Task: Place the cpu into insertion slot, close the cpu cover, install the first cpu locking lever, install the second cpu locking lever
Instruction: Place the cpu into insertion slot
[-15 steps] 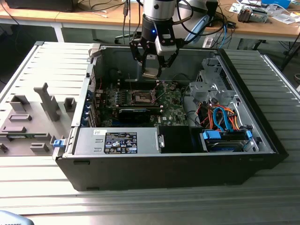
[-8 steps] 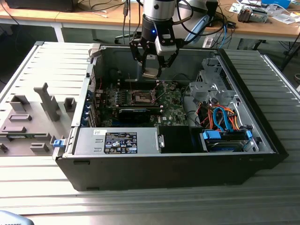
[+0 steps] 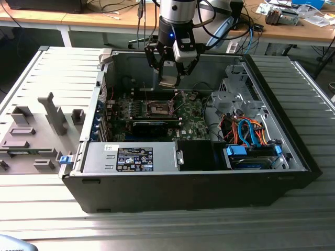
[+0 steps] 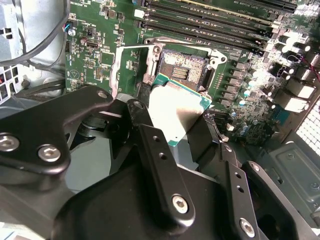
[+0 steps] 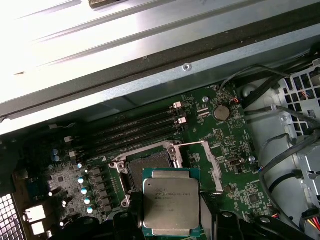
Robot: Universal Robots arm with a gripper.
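My gripper [image 3: 170, 79] hangs inside the open computer case, shut on the cpu [image 3: 168, 81], a small square chip with a silver-grey top. Both wrist views show the cpu [image 4: 175, 107] [image 5: 171, 201] clamped by its edges between the black fingers [image 4: 150, 145]. It is held above the green board, just beside the insertion slot [image 4: 184, 67] [image 5: 150, 167] [image 3: 157, 109], whose pin field lies bare. The cpu cover [image 5: 209, 162] [image 4: 118, 65] is swung open off one side of the socket. I can make out the locking levers among the socket's metalwork.
Long black memory slots [image 5: 135, 131] run beside the socket. A black card [image 3: 152, 125] and a grey power supply [image 3: 131, 157] sit nearer the case front. A drive cage with orange and blue cables [image 3: 251, 137] is on the exterior view's right. Grey fixtures [image 3: 52, 112] stand outside the case.
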